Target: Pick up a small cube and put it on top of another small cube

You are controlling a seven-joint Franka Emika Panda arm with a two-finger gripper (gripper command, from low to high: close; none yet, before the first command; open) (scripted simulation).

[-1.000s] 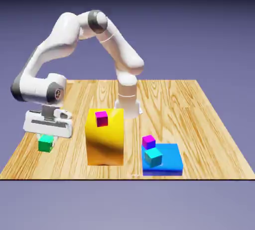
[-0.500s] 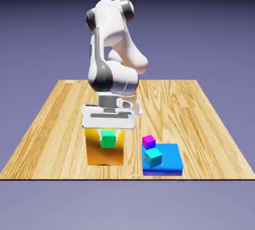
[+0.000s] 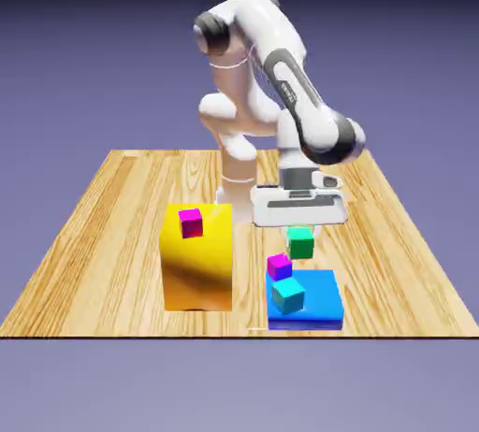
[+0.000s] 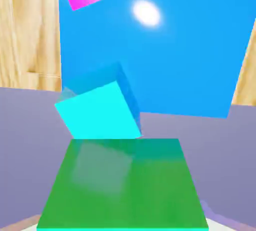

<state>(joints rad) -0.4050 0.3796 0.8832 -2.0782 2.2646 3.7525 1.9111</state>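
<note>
Closed on the emerald-green cube [image 3: 300, 243] with the claw [image 3: 301, 237], right of centre in the exterior view; seen at bottom centre in the hand view. Can see the teal-cyan cube [image 3: 289, 295] at lower right of the exterior frame, against the blue slab [image 3: 321, 300], beside a magenta cube [image 3: 280, 267]. Can also see the yellow block [image 3: 197, 271] at lower left of centre.

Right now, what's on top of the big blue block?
A cyan cube sits on the blue block. A magenta cube shows at its far-left corner. Whatever surface the cyan cube covers can't be seen.
</note>
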